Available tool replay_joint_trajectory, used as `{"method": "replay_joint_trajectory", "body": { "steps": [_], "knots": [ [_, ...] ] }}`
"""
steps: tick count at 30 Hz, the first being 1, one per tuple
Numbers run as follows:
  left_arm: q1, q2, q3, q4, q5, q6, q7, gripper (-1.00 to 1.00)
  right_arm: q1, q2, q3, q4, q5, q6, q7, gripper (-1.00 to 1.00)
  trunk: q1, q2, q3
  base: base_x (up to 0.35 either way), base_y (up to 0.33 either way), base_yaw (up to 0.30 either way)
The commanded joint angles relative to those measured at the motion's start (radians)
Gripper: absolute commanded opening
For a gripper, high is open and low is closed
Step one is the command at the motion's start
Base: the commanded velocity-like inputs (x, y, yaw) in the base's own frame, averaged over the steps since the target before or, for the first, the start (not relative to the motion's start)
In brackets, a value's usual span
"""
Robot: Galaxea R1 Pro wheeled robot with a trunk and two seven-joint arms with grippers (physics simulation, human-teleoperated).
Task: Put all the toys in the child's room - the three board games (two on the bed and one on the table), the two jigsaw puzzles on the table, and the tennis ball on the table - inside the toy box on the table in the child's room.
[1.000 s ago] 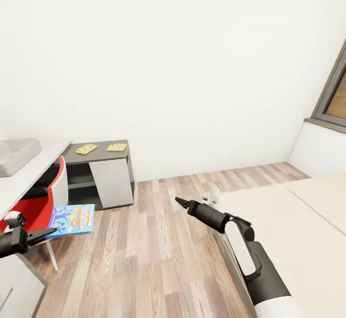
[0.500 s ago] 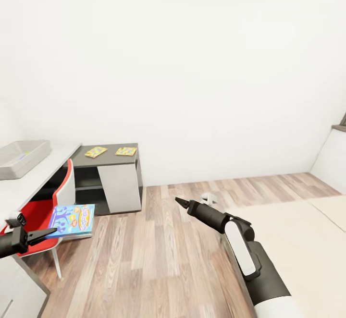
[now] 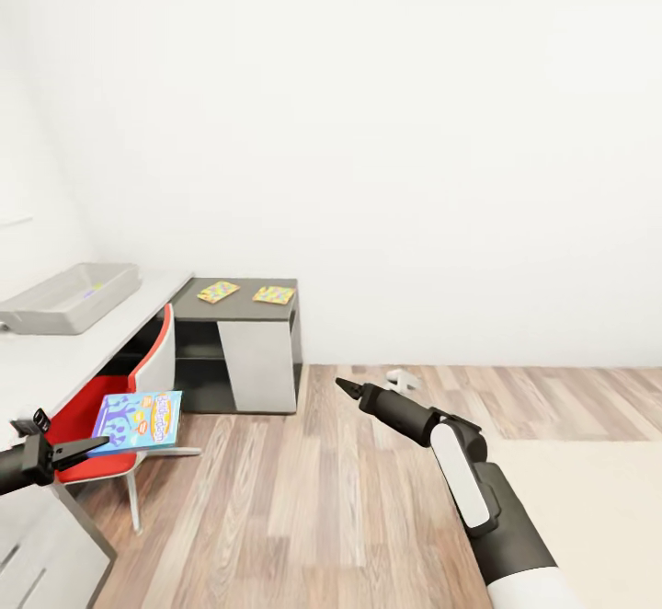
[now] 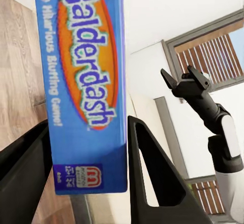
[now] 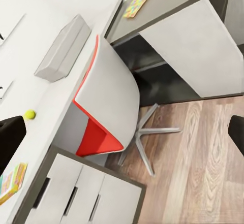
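My left gripper (image 3: 97, 444) is shut on the blue board game (image 3: 138, 419), held over the red chair; its "Balderdash" cover (image 4: 84, 82) sits between the dark fingers (image 4: 152, 178). My right gripper (image 3: 348, 388) hangs open over the floor, with nothing in it. The light grey toy box (image 3: 69, 296) stands on the table (image 3: 46, 365). Two jigsaw puzzles (image 3: 218, 292) (image 3: 274, 295) lie on the table's dark lower section. In the right wrist view I see the toy box (image 5: 63, 49), the tennis ball (image 5: 30, 114) and a yellow board game (image 5: 10, 181) on the table.
A red and white chair (image 3: 138, 388) is pushed under the table, right below the held game. White drawers (image 5: 86, 196) close the table's near end. The cream bed (image 3: 598, 499) lies at lower right. Wood-plank floor (image 3: 303, 499) stretches between the bed and the table.
The camera has turned left: table, toy box and puzzles slid rightward in the picture and the window left it. Both arms keep their pose, the left still holding the blue game.
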Motion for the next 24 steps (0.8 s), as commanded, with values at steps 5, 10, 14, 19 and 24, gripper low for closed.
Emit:
{"method": "replay_joint_trajectory", "body": {
  "steps": [5, 10, 14, 19, 24],
  "knots": [
    [-0.002, 0.000, 0.000, 0.001, 0.002, 0.010, -0.004, -1.00, -0.001, 0.001, 0.000, 0.000, 0.000, 0.004, 0.001, 1.00, 0.001, -0.002, -0.002, 0.312, -0.005, 0.170],
    [-0.002, -0.001, 0.000, 0.001, 0.001, 0.009, -0.004, -1.00, -0.001, 0.001, -0.001, 0.009, 0.001, 0.004, 0.000, 1.00, 0.001, -0.002, -0.002, 0.295, 0.115, 0.026],
    [-0.002, -0.001, 0.000, 0.001, 0.002, 0.008, -0.004, -1.00, -0.001, 0.001, -0.002, 0.013, 0.001, 0.003, 0.001, 1.00, 0.001, -0.002, -0.002, 0.290, 0.021, 0.003],
    [-0.002, -0.001, 0.000, 0.001, 0.002, 0.008, -0.004, -1.00, -0.001, 0.000, -0.002, 0.014, 0.001, 0.004, 0.001, 1.00, 0.001, -0.002, -0.002, 0.289, 0.005, 0.001],
    [-0.001, -0.001, 0.000, 0.001, 0.002, 0.008, -0.004, -1.00, -0.001, 0.001, -0.002, 0.015, 0.000, 0.005, 0.001, 1.00, 0.001, -0.002, -0.002, 0.289, 0.000, 0.000]
  ]
}}
